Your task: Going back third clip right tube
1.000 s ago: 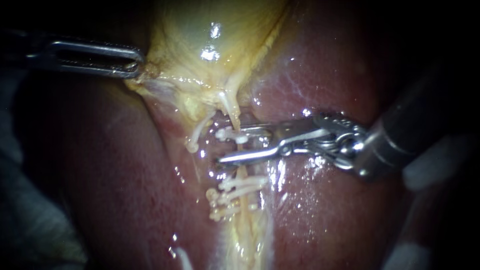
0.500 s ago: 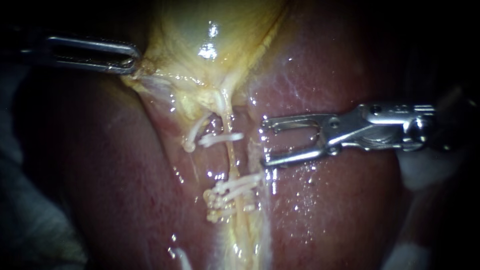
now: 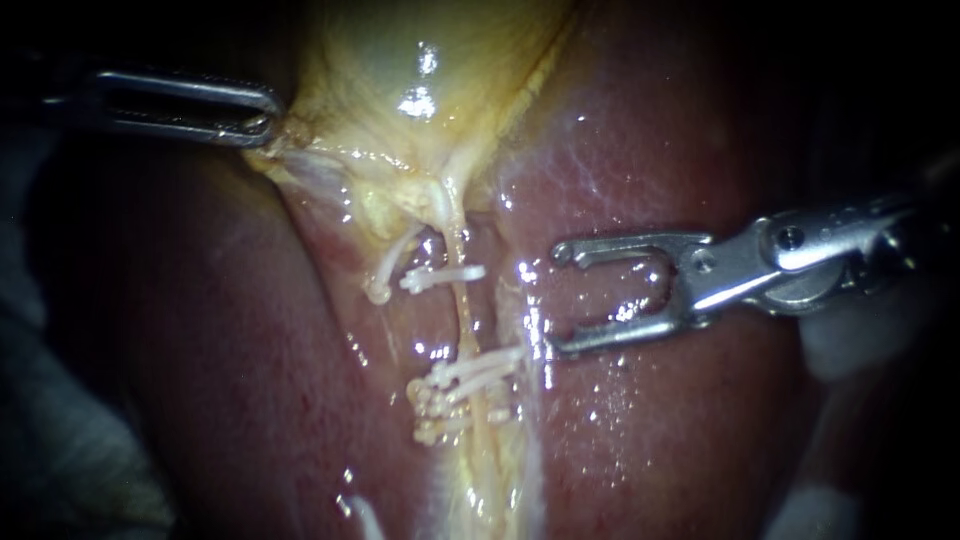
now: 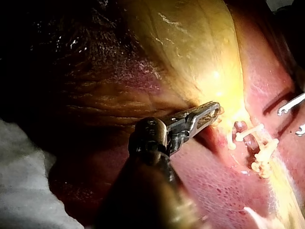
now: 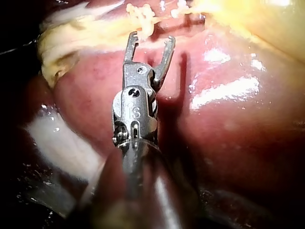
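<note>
The pale yellow gallbladder [image 3: 400, 90] tapers down into a thin tube [image 3: 462, 310] lying on the red liver [image 3: 650, 430]. One white clip [image 3: 442, 277] crosses the tube high up, and several more clips [image 3: 468, 385] cluster lower down. My right instrument [image 3: 553, 300] hovers over the liver just right of the tube, its hooked jaws open and empty; the right wrist view shows the same jaws [image 5: 151, 36] a short way from the clips. My left instrument [image 3: 262, 127] is shut on the gallbladder's lower edge, also seen in the left wrist view [image 4: 213, 111].
A curved white clip [image 3: 385, 272] sits on a second strand left of the tube. White gauze [image 3: 60, 460] lies at the lower left, and a pale patch [image 3: 850, 350] shows under the right shaft. Wet liver surrounds the tube on both sides.
My right instrument has drawn back to the right, off the tube, leaving the upper clip on it; its jaws stay open and empty. The left instrument holds still.
</note>
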`<state>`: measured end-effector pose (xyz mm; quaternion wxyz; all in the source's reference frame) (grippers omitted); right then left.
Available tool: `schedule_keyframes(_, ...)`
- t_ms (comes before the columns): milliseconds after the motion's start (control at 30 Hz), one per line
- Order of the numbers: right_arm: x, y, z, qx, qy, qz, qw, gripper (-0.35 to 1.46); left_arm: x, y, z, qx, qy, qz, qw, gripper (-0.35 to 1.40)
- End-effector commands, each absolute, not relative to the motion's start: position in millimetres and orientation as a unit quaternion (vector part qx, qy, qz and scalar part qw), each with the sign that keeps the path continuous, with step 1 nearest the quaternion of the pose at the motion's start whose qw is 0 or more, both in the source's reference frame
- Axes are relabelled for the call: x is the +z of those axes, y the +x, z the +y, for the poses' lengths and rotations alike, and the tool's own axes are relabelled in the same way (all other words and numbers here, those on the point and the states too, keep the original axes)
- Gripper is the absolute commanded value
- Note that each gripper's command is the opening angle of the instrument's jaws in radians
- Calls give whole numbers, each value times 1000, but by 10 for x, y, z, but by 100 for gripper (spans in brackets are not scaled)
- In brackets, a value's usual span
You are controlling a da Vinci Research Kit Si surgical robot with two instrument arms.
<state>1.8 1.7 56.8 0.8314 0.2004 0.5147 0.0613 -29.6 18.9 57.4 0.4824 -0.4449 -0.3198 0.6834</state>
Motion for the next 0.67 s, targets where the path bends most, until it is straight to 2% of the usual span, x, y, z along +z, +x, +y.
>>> schedule_keyframes(33, 567, 17, 17, 59, 199, 511, 834, 46, 580, -301, 191, 684, -445, -317, 484, -35)
schedule_keyframes(367, 565, 14, 18, 62, 186, 508, 839, 49, 633, -346, 187, 692, -441, -327, 469, -35)
schedule_keyframes(667, 565, 14, 18, 62, 186, 508, 839, 49, 633, -342, 186, 693, -440, -329, 467, -35)
